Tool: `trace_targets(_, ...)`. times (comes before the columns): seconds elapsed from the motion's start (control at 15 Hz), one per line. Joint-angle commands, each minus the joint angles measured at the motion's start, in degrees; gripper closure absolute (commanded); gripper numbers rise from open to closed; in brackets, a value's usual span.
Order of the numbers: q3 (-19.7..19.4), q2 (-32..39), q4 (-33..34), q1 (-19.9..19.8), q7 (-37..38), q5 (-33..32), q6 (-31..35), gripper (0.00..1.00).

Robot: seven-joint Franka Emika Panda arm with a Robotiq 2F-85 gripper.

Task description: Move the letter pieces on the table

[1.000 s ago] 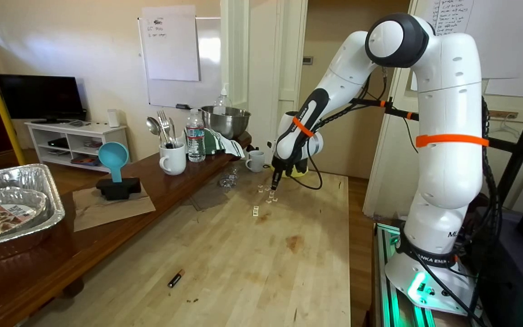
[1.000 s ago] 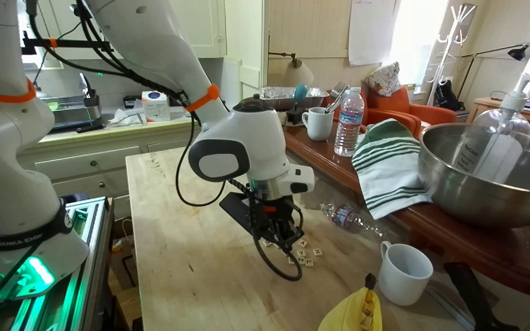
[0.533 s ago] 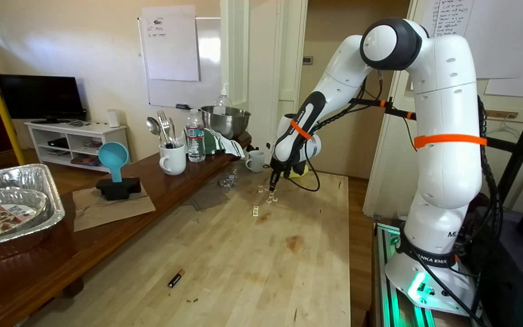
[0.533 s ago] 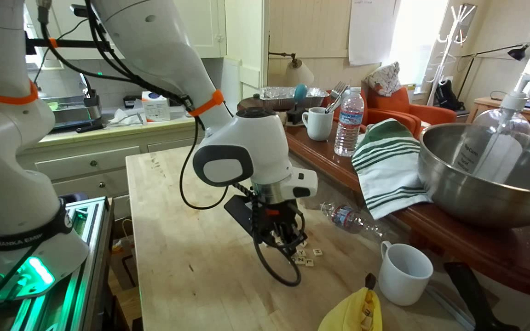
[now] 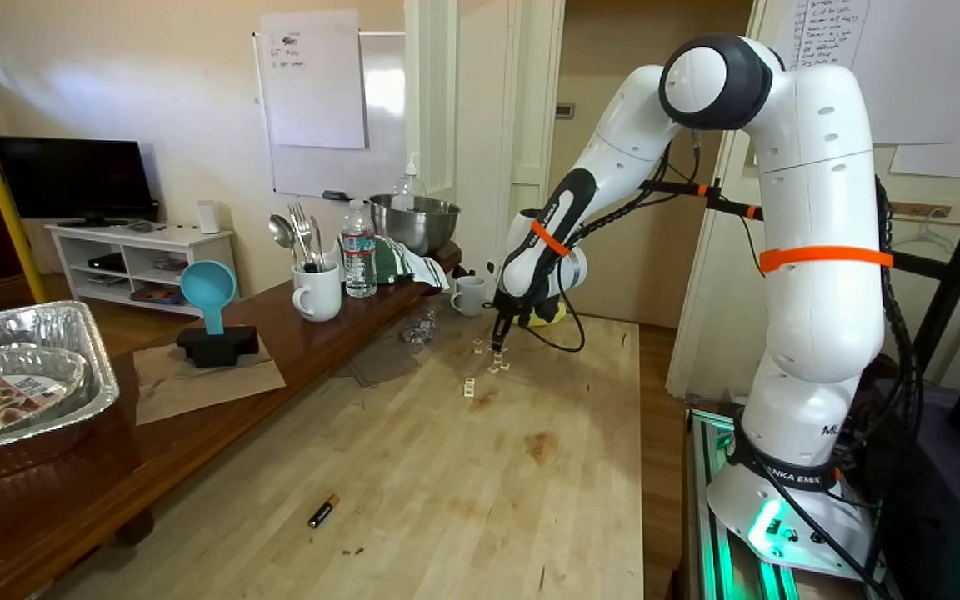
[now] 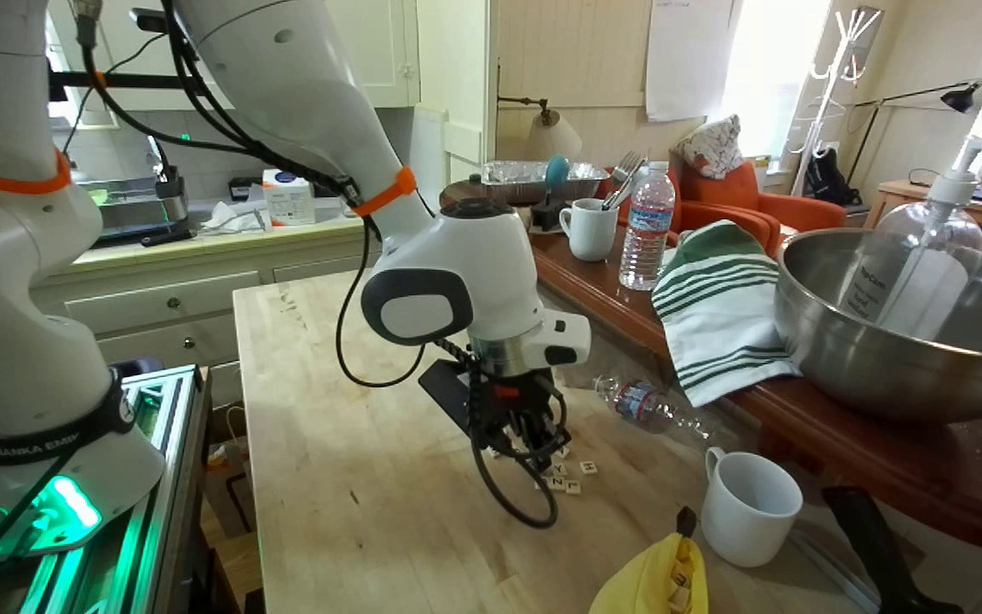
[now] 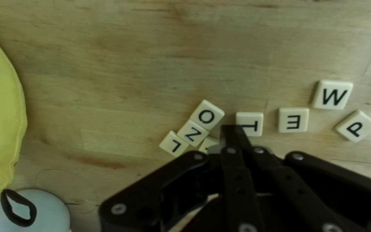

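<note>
My end effector (image 7: 234, 129) is clenched, nothing inside | right by the T tile (image 7: 249, 119), contact unclear | too wide a sideways push could skew the O tile (image 7: 207, 115)!

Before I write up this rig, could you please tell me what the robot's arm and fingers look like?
The arm is smooth white and rounded, with dark grey panels, orange bands and black cables alongside. Low down, a black collar carries white lettering above a green light. The slim fingers are black, with silvery screws.
</note>
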Motion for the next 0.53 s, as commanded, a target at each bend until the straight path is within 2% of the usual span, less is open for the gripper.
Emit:
trace_targets(0.0, 1.0, 0.4, 0.4, -1.1, 1.5, -1.2, 0.2, 1.0)
trace_targets(0.47, 1.1, 0.6, 0.4, -0.9, 1.5, -1.6, -0.3, 1.0)
